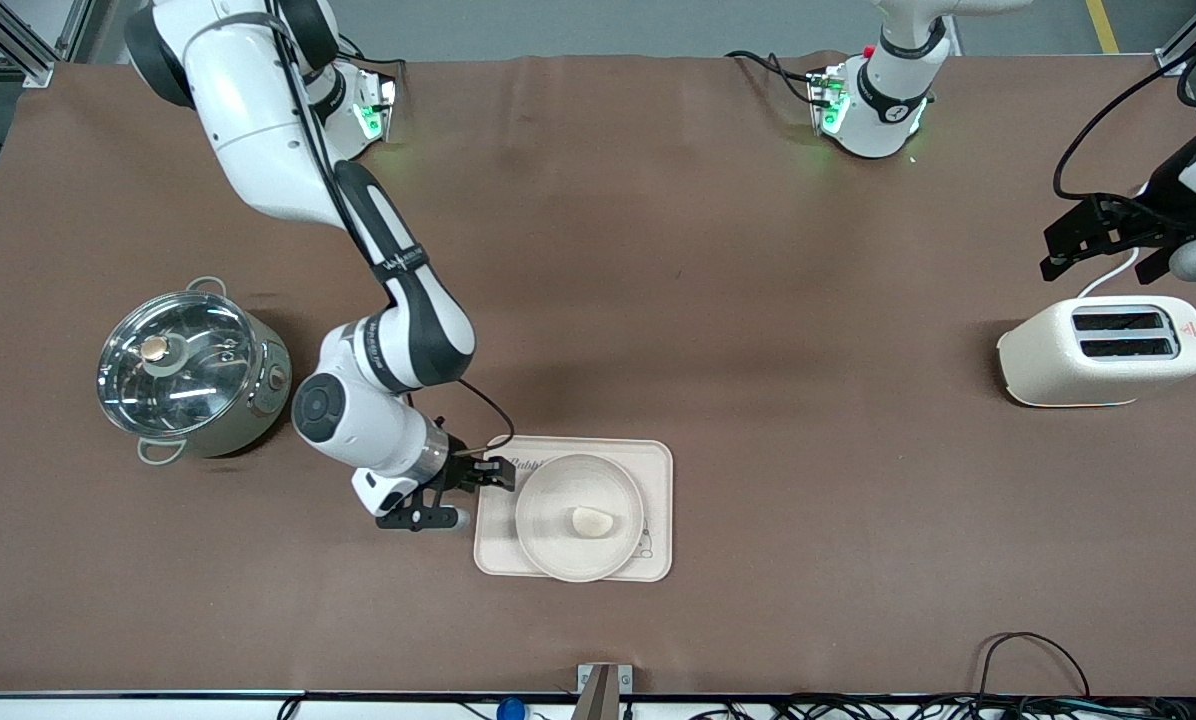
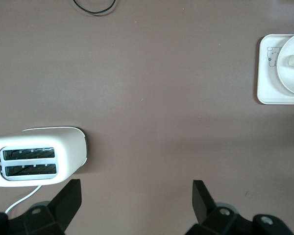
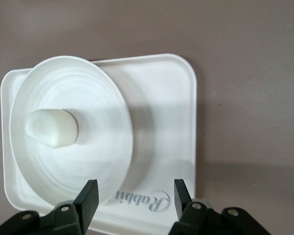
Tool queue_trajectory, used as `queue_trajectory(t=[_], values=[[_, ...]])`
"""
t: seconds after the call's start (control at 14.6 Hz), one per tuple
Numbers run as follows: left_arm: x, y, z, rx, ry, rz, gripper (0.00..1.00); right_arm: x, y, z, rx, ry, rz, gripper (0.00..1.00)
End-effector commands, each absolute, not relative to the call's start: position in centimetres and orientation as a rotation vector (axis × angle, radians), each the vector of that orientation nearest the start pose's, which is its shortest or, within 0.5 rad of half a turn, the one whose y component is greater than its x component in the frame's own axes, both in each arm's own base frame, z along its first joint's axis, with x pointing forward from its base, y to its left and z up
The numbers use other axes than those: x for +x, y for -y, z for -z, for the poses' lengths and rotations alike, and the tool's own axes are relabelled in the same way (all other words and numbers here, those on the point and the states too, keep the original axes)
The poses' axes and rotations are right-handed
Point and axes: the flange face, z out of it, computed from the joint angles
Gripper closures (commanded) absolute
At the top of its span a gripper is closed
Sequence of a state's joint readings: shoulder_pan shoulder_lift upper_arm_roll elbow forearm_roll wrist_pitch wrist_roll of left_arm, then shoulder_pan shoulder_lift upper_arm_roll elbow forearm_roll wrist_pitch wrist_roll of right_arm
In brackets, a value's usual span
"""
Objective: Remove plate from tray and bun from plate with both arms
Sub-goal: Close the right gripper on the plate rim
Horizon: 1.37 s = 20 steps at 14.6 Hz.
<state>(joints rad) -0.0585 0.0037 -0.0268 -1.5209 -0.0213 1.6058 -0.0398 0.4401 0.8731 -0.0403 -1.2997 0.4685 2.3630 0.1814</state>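
Brown tabletop (image 1: 658, 250), bun (image 1: 592, 521) on plate (image 1: 579, 517) on tray (image 1: 658, 470), right hand (image 1: 493, 473) spread over tray's edge, left hand (image 1: 1098, 238) spread above toaster (image 1: 1103, 350), left arm partly cut off.

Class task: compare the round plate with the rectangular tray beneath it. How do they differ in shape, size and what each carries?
The plate is round; the tray is rectangular with rounded corners. The plate is narrower and sits on the tray. The plate holds the bun; the tray bears printed lettering and a small drawing. Both are cream-white with raised rims.
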Motion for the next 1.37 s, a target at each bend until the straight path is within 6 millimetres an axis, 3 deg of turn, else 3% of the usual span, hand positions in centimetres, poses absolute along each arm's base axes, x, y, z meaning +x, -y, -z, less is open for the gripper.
queue_trajectory(t=[0.0, 0.55, 0.96, 1.3], values=[[55.7, 5.0, -65.3, -3.149, -0.087, 0.120, 0.00, 71.6, -32.1, -22.4, -2.702, -0.205, 0.111, 0.37], [55.7, 4.9, -65.1, -3.149, -0.082, 0.115, 0.00, 71.9, -33.0, -18.7, -2.697, -0.220, 0.126, 0.52], [55.7, 4.8, -65.2, -3.149, -0.082, 0.118, 0.00, 71.9, -32.9, -18.7, -2.688, -0.225, 0.121, 0.86], [55.8, 4.8, -65.1, -3.149, -0.085, 0.115, 0.00, 72.0, -32.7, -19.0, -2.691, -0.220, 0.122, 0.97]])
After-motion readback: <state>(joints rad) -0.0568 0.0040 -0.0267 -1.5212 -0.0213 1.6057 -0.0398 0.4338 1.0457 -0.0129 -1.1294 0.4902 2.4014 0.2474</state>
